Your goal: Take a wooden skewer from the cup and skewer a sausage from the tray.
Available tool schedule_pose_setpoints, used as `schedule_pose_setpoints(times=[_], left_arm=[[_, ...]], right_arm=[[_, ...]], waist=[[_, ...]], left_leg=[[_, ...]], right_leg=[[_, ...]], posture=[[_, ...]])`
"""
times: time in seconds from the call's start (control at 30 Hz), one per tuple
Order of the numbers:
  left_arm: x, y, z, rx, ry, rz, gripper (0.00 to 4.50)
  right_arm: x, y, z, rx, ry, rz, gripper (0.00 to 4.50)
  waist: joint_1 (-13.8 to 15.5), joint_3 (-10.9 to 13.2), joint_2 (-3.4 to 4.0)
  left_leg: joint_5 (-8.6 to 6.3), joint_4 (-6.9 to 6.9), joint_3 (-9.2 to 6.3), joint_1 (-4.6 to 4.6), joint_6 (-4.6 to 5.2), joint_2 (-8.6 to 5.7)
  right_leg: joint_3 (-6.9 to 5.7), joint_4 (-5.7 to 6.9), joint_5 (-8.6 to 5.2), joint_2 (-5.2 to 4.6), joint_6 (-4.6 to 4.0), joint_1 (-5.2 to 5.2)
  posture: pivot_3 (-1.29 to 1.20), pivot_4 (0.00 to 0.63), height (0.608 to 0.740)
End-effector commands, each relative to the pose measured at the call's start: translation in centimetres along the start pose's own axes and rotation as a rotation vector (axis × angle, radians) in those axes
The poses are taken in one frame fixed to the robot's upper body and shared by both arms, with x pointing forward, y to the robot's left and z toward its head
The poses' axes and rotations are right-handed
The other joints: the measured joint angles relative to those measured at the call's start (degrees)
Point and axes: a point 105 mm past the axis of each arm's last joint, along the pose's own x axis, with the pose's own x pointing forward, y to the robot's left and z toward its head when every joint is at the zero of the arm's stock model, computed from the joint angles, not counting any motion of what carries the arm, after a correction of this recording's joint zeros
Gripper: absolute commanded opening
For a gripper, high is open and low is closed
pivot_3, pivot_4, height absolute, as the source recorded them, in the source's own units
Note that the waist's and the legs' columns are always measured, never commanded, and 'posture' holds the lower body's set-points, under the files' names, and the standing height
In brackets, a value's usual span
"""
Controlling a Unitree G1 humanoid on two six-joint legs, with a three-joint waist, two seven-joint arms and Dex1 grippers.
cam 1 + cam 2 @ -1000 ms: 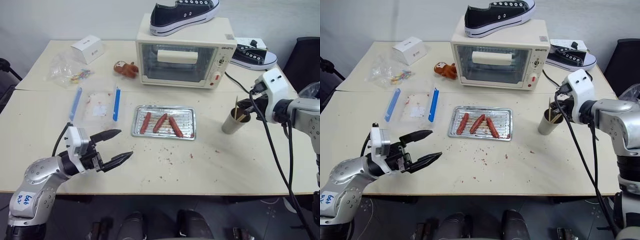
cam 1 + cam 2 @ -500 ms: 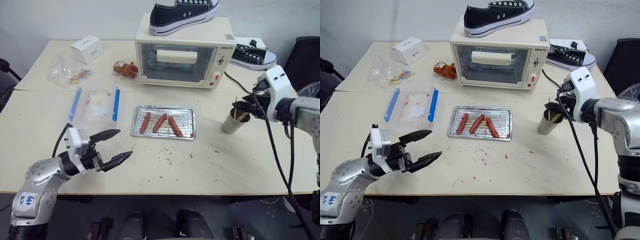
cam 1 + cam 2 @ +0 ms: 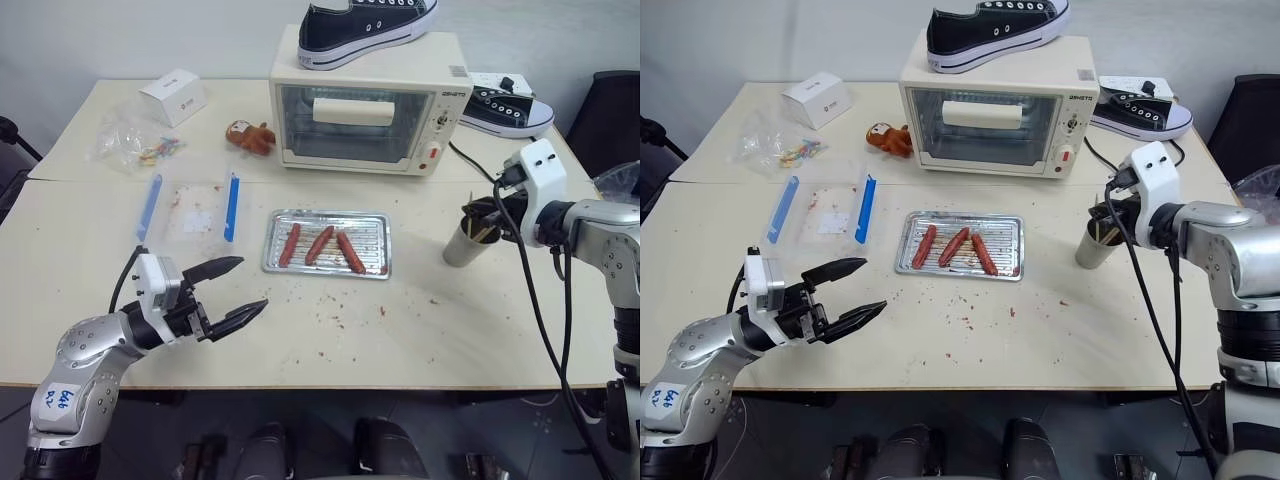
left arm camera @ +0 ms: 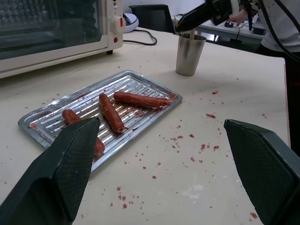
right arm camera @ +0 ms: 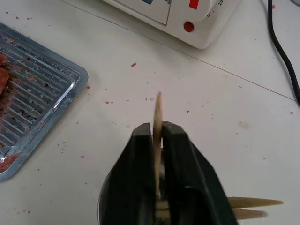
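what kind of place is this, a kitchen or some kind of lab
Probably a lab test bench, not a kitchen: a sneaker sits on the toaster oven, the crumb-strewn table is plain, and cables trail across it.

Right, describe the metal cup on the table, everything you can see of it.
The cup is a small, plain cylinder of dull grey metal with no handle, standing upright on the table to the right of the tray, apart from it. A few pale wooden skewers poke out of its mouth. The right gripper is over its rim, shut on one wooden skewer.
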Motion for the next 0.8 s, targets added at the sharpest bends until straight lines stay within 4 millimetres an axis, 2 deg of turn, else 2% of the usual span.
schedule_pose_setpoints(times=[0.03, 0.13, 0.27, 0.33, 0.47, 0.57, 0.63, 0.7, 0.8], left_arm=[[-0.1, -0.2, 0.6, 0.031, -0.02, -0.001, 4.5], [-0.2, -0.2, 0.6, 0.031, -0.024, -0.002, 4.5], [-0.1, -0.2, 0.6, 0.024, -0.036, -0.006, 4.5], [0.0, -0.2, 0.6, 0.001, -0.044, -0.012, 4.5], [1.0, -0.5, 1.8, -0.074, -0.134, -0.043, 4.5], [2.2, -0.6, 2.9, -0.128, -0.229, -0.066, 4.5], [3.2, -0.4, 3.8, -0.145, -0.294, -0.073, 4.5], [4.4, -0.1, 4.8, -0.141, -0.362, -0.071, 4.5], [5.5, 0.2, 5.7, -0.132, -0.418, -0.067, 4.5]], right_arm=[[-1.1, -0.7, 2.2, -0.045, -0.069, -0.025, 0.03], [-1.7, -1.0, 3.2, -0.036, -0.1, -0.025, 0.03], [-3.3, -1.2, 5.9, -0.011, -0.184, 0.014, 0.03], [-4.3, -1.2, 7.9, -0.001, -0.248, 0.04, 0.03], [-6.5, 0.1, 12.5, 0.103, -0.458, 0.217, 0.03], [-7.0, 2.0, 14.7, 0.252, -0.598, 0.417, 0.03], [-6.8, 3.7, 15.4, 0.386, -0.685, 0.595, 0.03], [-6.1, 5.8, 15.0, 0.494, -0.727, 0.75, 0.03], [-5.3, 7.7, 14.2, 0.595, -0.738, 0.854, 0.03]], waist=[[0.0, 0.0, 0.0], [-0.01, 0.0, 0.0], [-0.01, 0.0, 0.0], [-0.02, 0.0, 0.0], [-0.04, 0.0, 0.0], [-0.03, -0.02, -0.03], [-0.08, -0.06, -0.09], [-0.01, -0.08, -0.13], [0.0, -0.08, -0.14]], left_leg=[[0.0, 0.0, 0.0, 0.0, 0.0, 0.0], [0.0, 0.0, 0.02, 0.0, 0.0, 0.0], [0.0, 0.0, 0.06, -0.01, 0.0, 0.02], [0.0, 0.0, 0.06, -0.01, 0.0, 0.02], [0.0, 0.0, 0.07, 0.0, 0.0, 0.04], [0.0, 0.02, 0.08, 0.0, 0.0, 0.05], [0.0, 0.03, 0.07, 0.01, 0.0, 0.06], [0.01, 0.04, 0.06, 0.01, -0.01, 0.07], [0.05, 0.07, 0.05, -0.04, -0.01, 0.03]], right_leg=[[0.0, 0.0, 0.0, 0.0, 0.0, 0.0], [0.03, 0.02, 0.0, 0.0, 0.0, -0.03], [0.06, 0.04, 0.0, 0.02, 0.0, -0.07], [0.07, 0.04, 0.0, 0.02, 0.0, -0.08], [0.1, 0.05, 0.0, 0.02, 0.0, -0.08], [0.12, 0.07, 0.0, 0.02, 0.0, -0.08], [0.12, 0.11, 0.0, 0.05, 0.0, -0.06], [0.12, 0.17, 0.01, 0.08, 0.0, -0.05], [0.11, 0.25, 0.01, 0.09, 0.01, -0.08]], posture=[[0.0, 0.15, 0.74], [0.0, 0.15, 0.74], [0.0, 0.15, 0.74], [0.0, 0.15, 0.74], [0.0, 0.15, 0.74], [0.0, 0.15, 0.74], [0.0, 0.15, 0.74], [0.0, 0.15, 0.74], [0.0, 0.15, 0.74]])
